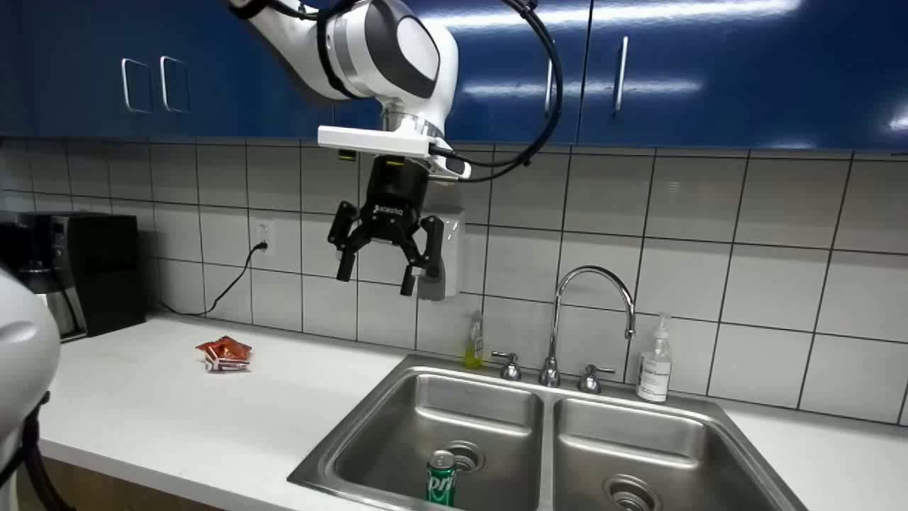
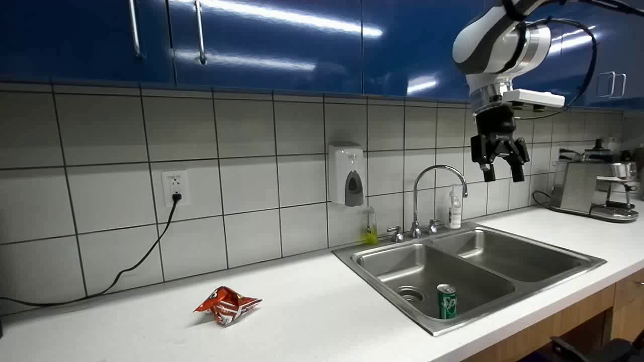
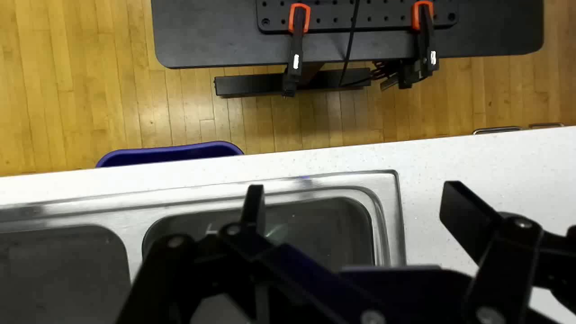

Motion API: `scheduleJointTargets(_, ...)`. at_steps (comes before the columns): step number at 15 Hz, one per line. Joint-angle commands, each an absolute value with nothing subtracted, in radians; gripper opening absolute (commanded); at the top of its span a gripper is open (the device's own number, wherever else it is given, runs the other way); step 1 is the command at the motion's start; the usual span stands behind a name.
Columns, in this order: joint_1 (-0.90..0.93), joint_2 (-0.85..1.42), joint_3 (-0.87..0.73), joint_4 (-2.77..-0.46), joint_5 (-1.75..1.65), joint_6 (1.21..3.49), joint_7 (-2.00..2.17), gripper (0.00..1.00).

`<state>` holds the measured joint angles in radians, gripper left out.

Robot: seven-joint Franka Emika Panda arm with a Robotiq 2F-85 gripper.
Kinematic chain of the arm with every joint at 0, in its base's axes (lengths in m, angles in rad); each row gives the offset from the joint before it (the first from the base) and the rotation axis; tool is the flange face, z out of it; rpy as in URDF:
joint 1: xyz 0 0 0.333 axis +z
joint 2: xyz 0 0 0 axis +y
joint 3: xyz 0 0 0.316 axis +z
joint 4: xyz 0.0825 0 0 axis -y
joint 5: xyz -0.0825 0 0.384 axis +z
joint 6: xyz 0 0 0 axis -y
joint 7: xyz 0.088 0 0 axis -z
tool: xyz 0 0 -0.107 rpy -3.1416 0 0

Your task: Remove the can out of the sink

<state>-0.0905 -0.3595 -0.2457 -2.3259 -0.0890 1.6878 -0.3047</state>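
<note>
The green can [image 1: 441, 481] with its silvery top stands upright in a basin of the steel sink [image 1: 547, 454], near the front wall. It also stands there in an exterior view [image 2: 447, 302], beside the drain. My gripper [image 1: 377, 275] is open and empty, high above the counter and sink; it also shows in an exterior view [image 2: 503, 174]. In the wrist view the open fingers [image 3: 360, 209] spread across the corner of the sink rim [image 3: 392, 216]. The can cannot be made out there; only a faint greenish gleam shows in the basin beside one finger.
A crumpled red packet [image 1: 225, 353] lies on the white counter [image 1: 142, 411]. A chrome faucet [image 1: 550, 372], a white soap bottle [image 1: 654, 372] and a yellow-green bottle [image 1: 474, 348] stand behind the basins. A dispenser [image 2: 346, 173] hangs on the wall. Blue cabinets [image 1: 745, 85] are above.
</note>
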Motion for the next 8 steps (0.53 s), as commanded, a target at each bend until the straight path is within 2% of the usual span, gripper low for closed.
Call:
scheduleJointTargets(1, -0.106, -0.358, -0.232, -2.325, -0.085, 1.687, -0.309, 1.00)
scheduleJointTargets(8, -0.095, -0.265, -0.237, -2.328, -0.025, 1.820, -0.310, 1.00)
